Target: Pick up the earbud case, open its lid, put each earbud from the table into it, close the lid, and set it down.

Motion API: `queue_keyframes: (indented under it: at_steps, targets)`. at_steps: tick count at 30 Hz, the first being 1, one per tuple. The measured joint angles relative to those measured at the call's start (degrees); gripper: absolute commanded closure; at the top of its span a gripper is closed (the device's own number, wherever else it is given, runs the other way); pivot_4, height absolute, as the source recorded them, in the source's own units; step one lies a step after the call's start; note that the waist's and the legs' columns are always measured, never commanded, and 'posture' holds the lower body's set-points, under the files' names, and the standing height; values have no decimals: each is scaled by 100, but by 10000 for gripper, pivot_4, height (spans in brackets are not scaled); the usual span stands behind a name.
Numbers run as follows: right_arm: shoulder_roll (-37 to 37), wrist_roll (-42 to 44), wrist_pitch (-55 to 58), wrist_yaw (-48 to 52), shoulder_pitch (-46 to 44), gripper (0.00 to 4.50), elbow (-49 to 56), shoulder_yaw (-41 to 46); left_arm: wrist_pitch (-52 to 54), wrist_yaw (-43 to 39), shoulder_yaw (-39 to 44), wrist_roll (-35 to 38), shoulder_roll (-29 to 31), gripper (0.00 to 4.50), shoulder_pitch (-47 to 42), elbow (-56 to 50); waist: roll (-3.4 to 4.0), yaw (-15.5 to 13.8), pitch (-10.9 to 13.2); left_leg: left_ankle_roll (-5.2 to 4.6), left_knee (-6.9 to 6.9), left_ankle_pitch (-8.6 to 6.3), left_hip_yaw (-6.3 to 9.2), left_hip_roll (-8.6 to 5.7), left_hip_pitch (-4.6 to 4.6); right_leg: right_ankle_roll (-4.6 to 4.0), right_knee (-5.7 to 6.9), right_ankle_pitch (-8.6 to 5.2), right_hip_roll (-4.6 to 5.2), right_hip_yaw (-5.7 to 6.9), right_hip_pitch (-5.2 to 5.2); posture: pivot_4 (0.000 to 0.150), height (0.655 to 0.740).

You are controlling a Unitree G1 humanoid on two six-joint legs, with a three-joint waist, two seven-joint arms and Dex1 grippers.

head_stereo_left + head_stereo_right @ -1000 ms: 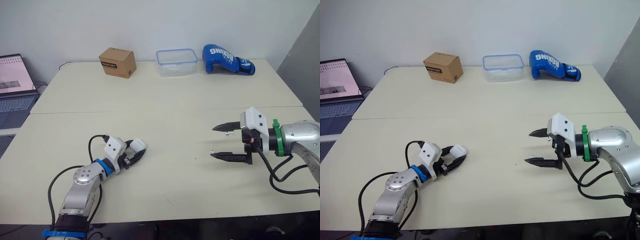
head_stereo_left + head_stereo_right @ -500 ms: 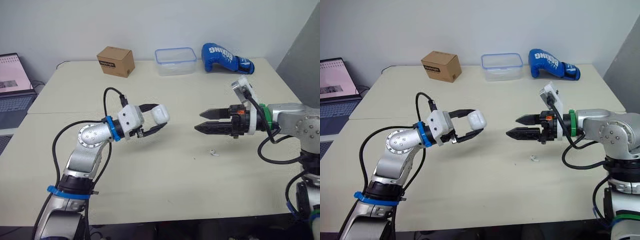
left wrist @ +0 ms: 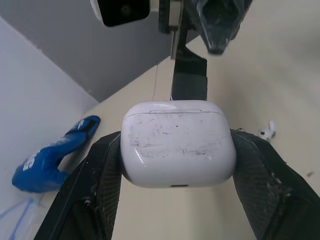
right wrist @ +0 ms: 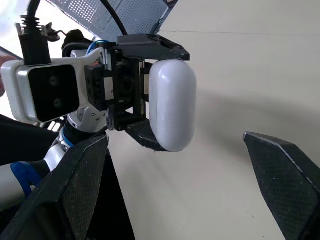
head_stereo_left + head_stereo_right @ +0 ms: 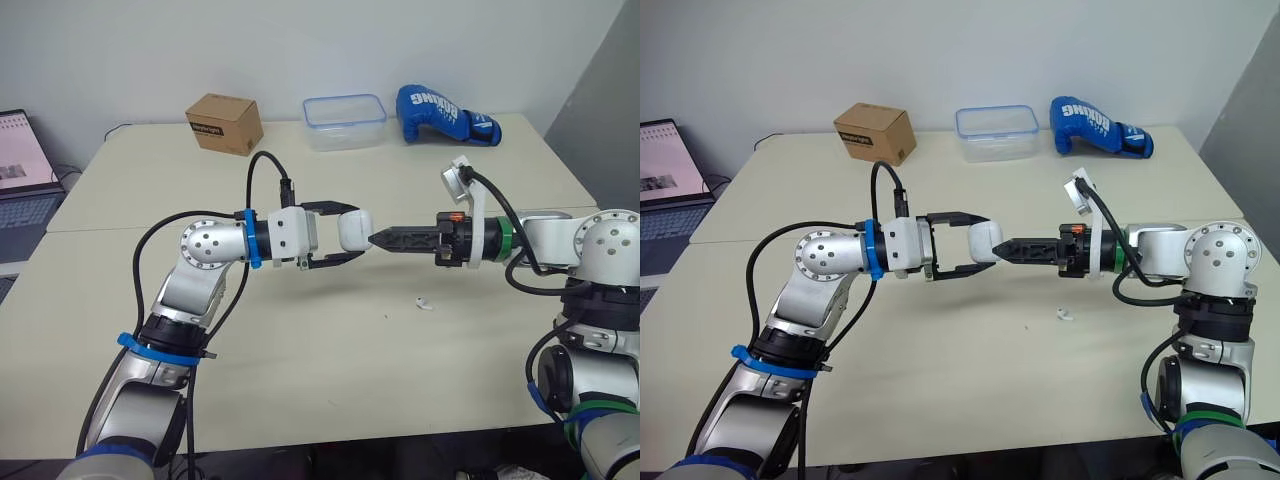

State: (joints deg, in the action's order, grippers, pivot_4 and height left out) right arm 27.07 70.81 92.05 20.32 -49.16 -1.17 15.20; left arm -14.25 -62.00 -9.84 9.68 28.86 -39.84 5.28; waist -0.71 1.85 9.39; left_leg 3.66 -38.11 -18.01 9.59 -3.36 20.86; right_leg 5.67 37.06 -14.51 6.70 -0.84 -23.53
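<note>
— Right, nearest us first. What's on the table (image 5: 300, 360)?

— One small white earbud (image 5: 424, 303), lying loose on the bare top over on the right-hand side, underneath the raised right arm.

— And up above it?

— Both arms are lifted off the surface and meeting over the middle. The left gripper (image 5: 350, 233) has the earbud case (image 3: 177, 142) pinched between its two black fingers, one pressed on each side, and the case hangs well clear of the table. Its lid is down, and you can see the thin seam running across near one end.

— What about the other arm?

— The right gripper (image 5: 376, 239) is aimed straight at the case, tips right up at the side facing it. From here I can't tell whether they actually touch it. Its fingers are spread wide apart, gripping nothing, with the case sitting just ahead of the gap.

— And further back?

— Along the far edge there's a cardboard box (image 5: 224, 123) on the left, then a clear plastic tub (image 5: 345, 108) with a blue rim. Just right of that lies a blue boxing glove (image 5: 447, 103) with white lettering. Off past the table's left edge there's an open laptop (image 5: 20, 165).
</note>
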Motion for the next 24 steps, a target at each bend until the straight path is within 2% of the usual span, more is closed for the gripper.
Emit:
queue_keyframes:
  at_steps: [12,15,18,24]
  targets:
    - [-205,1676,-79,-1442,-93,0,-378,33,-3,-9,-119,-5,-136,17216,-74,-8,1,18,0,0,0,0,1,0,1,0,-1,0,0,-1,-1,1500,7307]
    - [-137,2149,-308,-1804,83,5929,-343,-109,-13,-12,-123,-6,-211,17216,-155,27,1,18,0,-1,0,0,2,0,1,0,-2,0,0,0,0,1500,7307]
    - [-41,2549,-569,-2169,321,16631,-305,-361,-25,-14,-128,-7,-273,17216,-255,141,1,19,0,-1,-1,0,1,-1,1,0,-1,0,0,-2,0,1500,7307]
    - [291,3354,-1162,-2624,471,16631,-95,-841,-115,-52,-165,-26,-294,17216,-302,218,1,22,0,-1,0,0,1,0,1,1,-3,0,-1,-2,0,1500,7307]
